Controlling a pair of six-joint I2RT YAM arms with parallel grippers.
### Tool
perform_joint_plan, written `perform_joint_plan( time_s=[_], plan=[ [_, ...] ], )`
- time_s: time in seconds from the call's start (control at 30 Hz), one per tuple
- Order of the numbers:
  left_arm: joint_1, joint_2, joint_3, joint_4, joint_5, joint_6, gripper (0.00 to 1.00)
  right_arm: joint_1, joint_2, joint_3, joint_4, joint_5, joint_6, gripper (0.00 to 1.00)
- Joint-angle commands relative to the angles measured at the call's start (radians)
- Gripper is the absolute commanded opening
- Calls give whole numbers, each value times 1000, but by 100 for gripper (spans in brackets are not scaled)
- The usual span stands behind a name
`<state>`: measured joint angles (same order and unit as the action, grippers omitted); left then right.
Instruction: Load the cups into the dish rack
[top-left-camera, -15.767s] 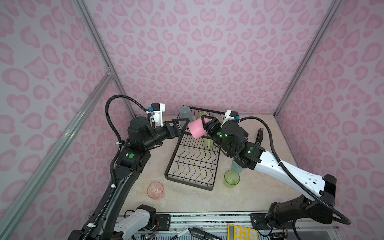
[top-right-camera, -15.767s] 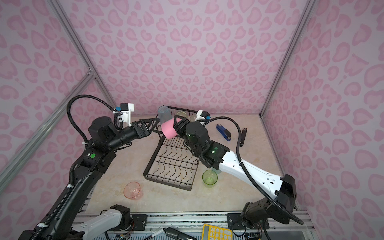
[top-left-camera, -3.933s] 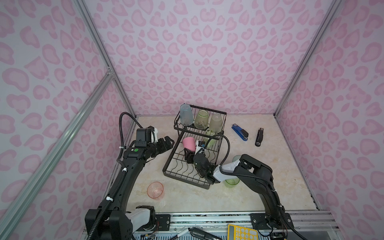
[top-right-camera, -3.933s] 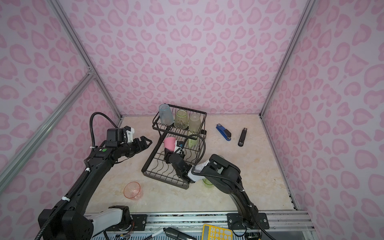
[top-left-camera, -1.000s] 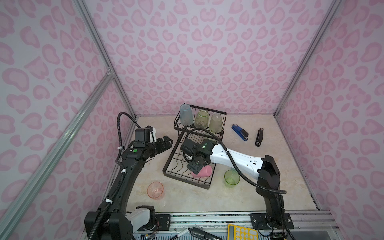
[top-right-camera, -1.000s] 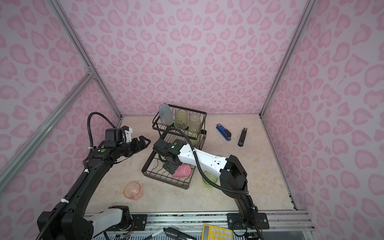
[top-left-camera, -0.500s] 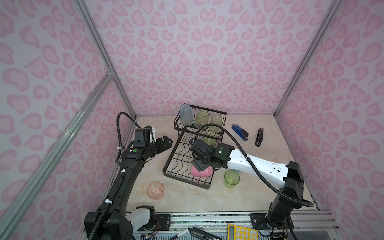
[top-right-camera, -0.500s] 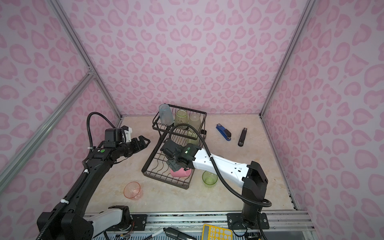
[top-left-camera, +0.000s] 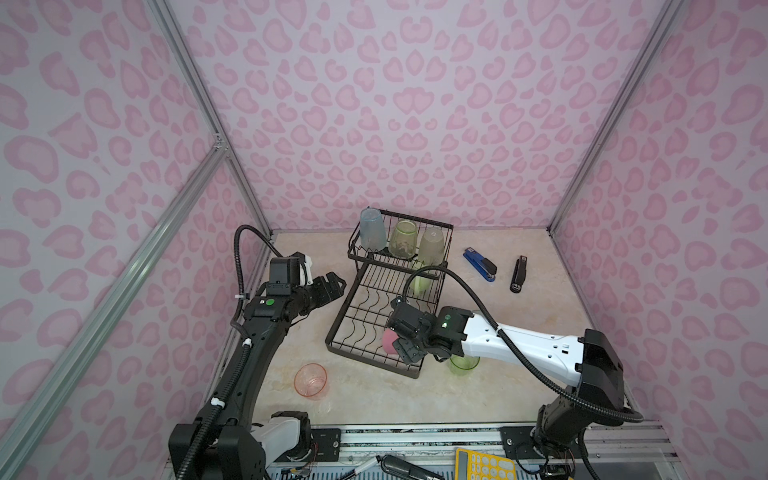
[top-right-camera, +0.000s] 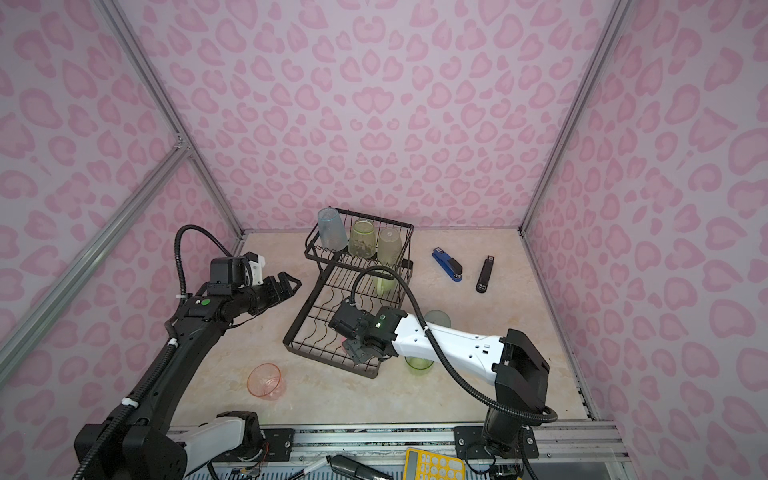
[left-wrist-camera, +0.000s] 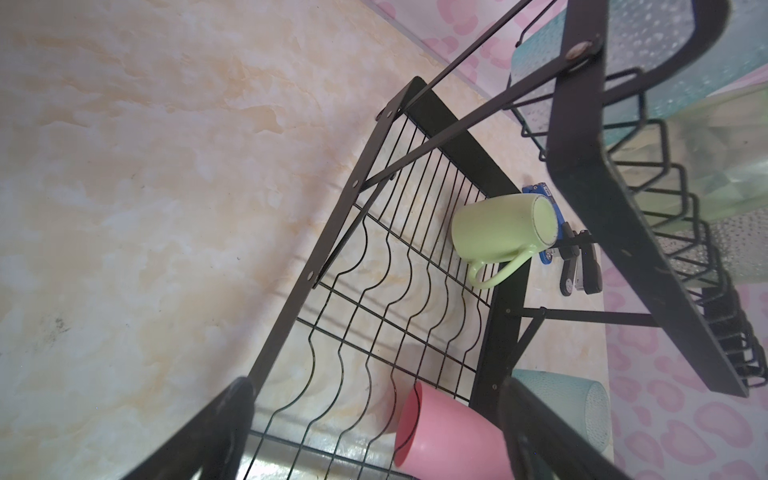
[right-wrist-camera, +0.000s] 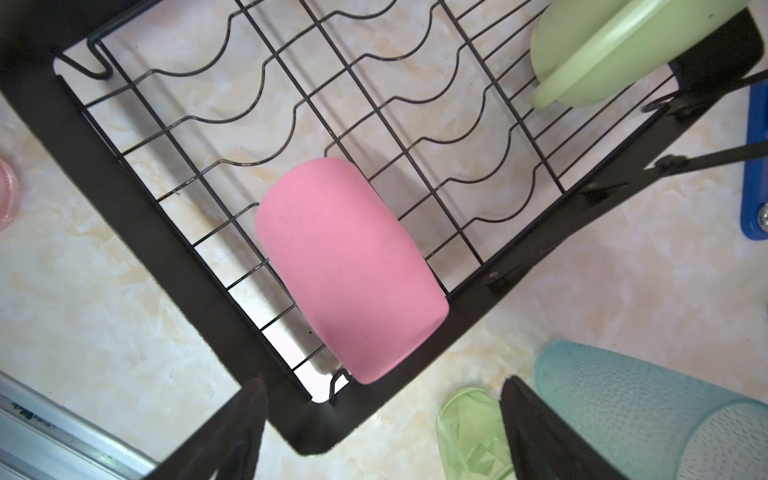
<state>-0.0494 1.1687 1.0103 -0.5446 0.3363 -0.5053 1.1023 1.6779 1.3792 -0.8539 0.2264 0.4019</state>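
The pink cup (right-wrist-camera: 349, 270) is lying on its side in the rack (right-wrist-camera: 137, 216), at the tray's near corner, its base resting against the frame. The right fingers (right-wrist-camera: 241, 424) are hanging just above it, spread wide and holding nothing. So the placing looks done, and the step in hand is probably getting clear and going for another cup.

To do that well, the arm should be rising straight up before swinging, so that neither finger is clipping the rack's frame or nudging the cup, which could roll across the wavy wires. The green cup (top-left-camera: 463, 363), upright just right of the rack's corner, is the closest pick, and the blue cup (right-wrist-camera: 623, 407) is standing beside it.

The left fingers (top-left-camera: 332, 286) are also wide and empty, at the rack's left edge. The clear pink cup (top-left-camera: 311, 380) is standing at lower left of a top view. The mug (left-wrist-camera: 503, 228) and three upturned cups (top-left-camera: 403, 239) are already in the rack.

The table (top-left-camera: 374, 403) is pale marbled beige, carrying two staplers (top-left-camera: 480, 264) at the right. Pink-patterned walls (top-left-camera: 374, 104) are closing it in.
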Motion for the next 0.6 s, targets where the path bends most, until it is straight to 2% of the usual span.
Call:
perform_joint_plan(
  time_s=[0.0,0.23,0.57],
  plan=[
    [0,-4,-4,32,5,-4,94,-13,21,10,-20,-40,-34,88],
    [1,5,-3,30,7,-4,94,-4,33,-7,8,-111,3,87],
    [1,8,-4,32,7,-4,94,40,77,5,43,-148,39,84]
  ],
)
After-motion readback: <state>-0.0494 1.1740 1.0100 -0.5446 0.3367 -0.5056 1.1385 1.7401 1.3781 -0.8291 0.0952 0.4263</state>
